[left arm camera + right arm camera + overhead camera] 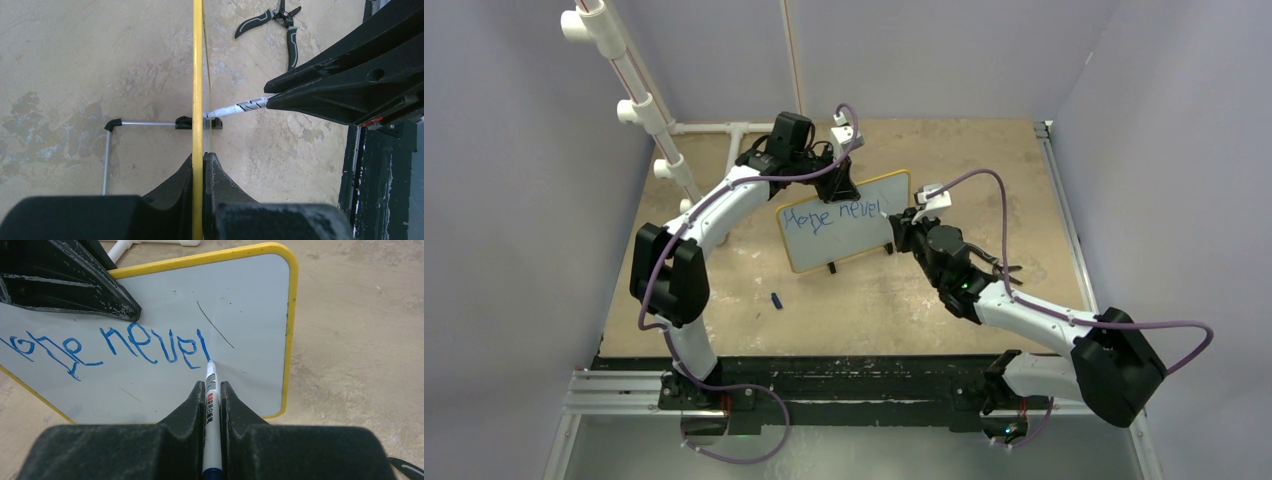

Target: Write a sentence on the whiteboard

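Note:
The whiteboard (856, 246) stands on its feet mid-table, white with a yellow frame. Blue words of the sentence (829, 217) read "Hope neve" and one upright stroke in one line (150, 345). My left gripper (204, 157) is shut on the board's yellow top edge (198, 75). From the right, my right gripper (212, 387) is shut on a white marker (212, 405). The marker's blue tip touches the board at the foot of the last letter's stroke. In the left wrist view the marker (240, 106) meets the board's front face.
Black pliers (280, 25) lie on the table right of the board, near the right arm (999, 268). A small blue cap (776, 299) lies in front of the board. A white pipe frame (639, 100) rises at the back left.

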Available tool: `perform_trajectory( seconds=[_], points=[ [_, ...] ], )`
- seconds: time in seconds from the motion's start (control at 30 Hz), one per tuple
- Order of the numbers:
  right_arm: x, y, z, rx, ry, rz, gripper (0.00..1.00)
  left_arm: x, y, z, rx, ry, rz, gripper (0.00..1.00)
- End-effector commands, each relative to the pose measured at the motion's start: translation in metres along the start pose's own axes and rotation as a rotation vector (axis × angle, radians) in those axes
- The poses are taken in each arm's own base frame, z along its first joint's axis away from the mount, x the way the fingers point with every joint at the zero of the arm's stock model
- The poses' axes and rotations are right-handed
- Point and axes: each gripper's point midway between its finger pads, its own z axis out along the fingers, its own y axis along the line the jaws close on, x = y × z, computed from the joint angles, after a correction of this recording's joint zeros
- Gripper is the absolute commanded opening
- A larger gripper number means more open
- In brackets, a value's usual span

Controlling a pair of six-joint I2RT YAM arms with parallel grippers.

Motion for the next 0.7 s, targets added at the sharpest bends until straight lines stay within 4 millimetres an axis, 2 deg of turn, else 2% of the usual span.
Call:
perform_trajectory(
  seconds=[0.0, 0.3, 0.67],
  points=[
    [-0.042, 0.002, 0.001, 0.02, -0.123, 0.055, 0.0, 0.049, -0.017, 0.006, 0.069, 0.129, -0.098, 0.0],
    [-0.059, 0.003, -0.001, 0.015, -0.172, 0.073, 0.0, 0.049, -0.017, 0.006, 0.069, 0.129, -0.099, 0.0],
    [-0.059, 0.006, 0.0, 0.005, -0.172, 0.076, 0.0, 0.048, -0.016, 0.006, 0.067, 0.127, -0.099, 0.0]
  ],
)
